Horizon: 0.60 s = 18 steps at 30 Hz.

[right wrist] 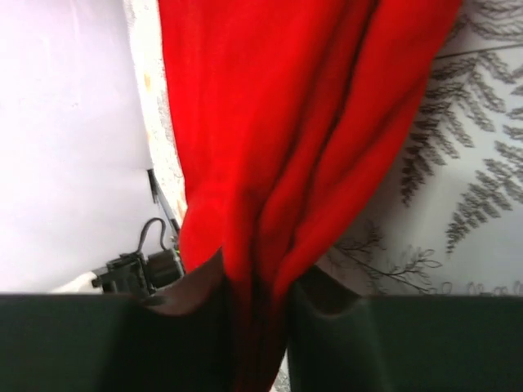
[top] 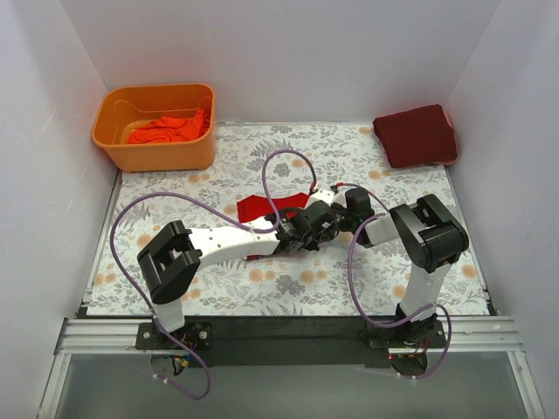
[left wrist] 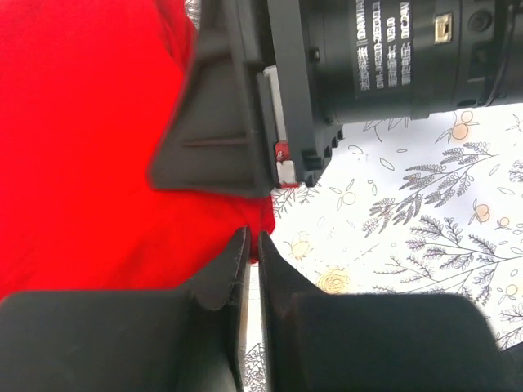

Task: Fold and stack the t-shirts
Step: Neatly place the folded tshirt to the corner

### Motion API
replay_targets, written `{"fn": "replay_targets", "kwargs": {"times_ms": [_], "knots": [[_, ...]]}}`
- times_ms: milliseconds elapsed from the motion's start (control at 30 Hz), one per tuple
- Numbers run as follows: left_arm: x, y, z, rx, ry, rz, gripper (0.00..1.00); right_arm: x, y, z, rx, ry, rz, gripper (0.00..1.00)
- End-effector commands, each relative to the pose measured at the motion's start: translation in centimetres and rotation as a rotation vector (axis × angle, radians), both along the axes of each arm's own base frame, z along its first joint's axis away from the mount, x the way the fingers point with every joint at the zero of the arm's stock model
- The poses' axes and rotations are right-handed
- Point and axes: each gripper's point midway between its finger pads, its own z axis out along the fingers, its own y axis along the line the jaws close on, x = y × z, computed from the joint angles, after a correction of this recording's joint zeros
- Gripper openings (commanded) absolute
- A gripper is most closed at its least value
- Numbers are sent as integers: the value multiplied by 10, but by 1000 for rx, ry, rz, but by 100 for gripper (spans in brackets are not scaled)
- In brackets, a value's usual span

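Red t-shirt [top: 256,208] pinched where inward-reaching left fingers [left wrist: 219,284] meet right fingers [right wrist: 331,343].

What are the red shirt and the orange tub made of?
The red shirt looks like soft, matte cloth: it gathers into loose folds. The orange tub looks like hard plastic with a slight shine: its walls are smooth and hold their shape.

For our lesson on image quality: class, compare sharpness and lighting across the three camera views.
Top external: even, soft light, sharp throughout, only faint shadows. Left wrist: tablecloth print crisp, left hand dark with little detail. Right wrist: red t-shirt so close it blurs, but the fern print behind is fairly clear.
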Motion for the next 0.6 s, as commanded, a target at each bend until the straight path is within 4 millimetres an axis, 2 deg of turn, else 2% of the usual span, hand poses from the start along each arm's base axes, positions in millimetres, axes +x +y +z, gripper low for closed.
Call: {"fn": "replay_targets", "kwargs": {"times_ms": [0, 33, 100, 133, 200, 233, 267, 333, 367, 433, 467, 500, 533, 567], "knots": [[2, -3, 27, -71, -30, 42, 11, 9, 1, 4, 1, -70, 17, 12], [4, -4, 33, -81, -36, 56, 15, 9, -1, 1, -15, -73, 25, 2], [8, -2, 43, -98, -48, 86, 22, 11, -6, -6, -67, -119, 60, 1], [9, 1, 49, -92, -51, 97, 32, 13, -9, -10, -109, -93, 75, 1], [17, 3, 66, -112, -66, 130, 43, 20, -15, -12, -180, -123, 105, 1], [20, 12, 72, -98, -72, 150, 53, 28, -23, -18, -263, -198, 136, 1], [24, 17, 77, -97, -80, 162, 58, 35, -28, -15, -336, -179, 165, 1], [41, 39, 91, -91, -92, 212, 69, 52, -48, -20, -512, -269, 213, 1], [59, 59, 93, -91, -92, 265, 71, 64, -52, -8, -572, -281, 233, 1], [75, 88, 89, -87, -88, 314, 73, 85, -73, -7, -733, -332, 245, 1], [92, 116, 91, -98, -92, 378, 75, 96, -82, -3, -804, -380, 278, 1], [99, 131, 86, -96, -87, 412, 76, 111, -91, 6, -863, -393, 282, 1], [100, 147, 70, -71, -60, 438, 77, 123, -104, 9, -945, -405, 266, 1], [108, 168, 64, -69, -42, 487, 78, 132, -112, 13, -990, -431, 282, 1]]}}
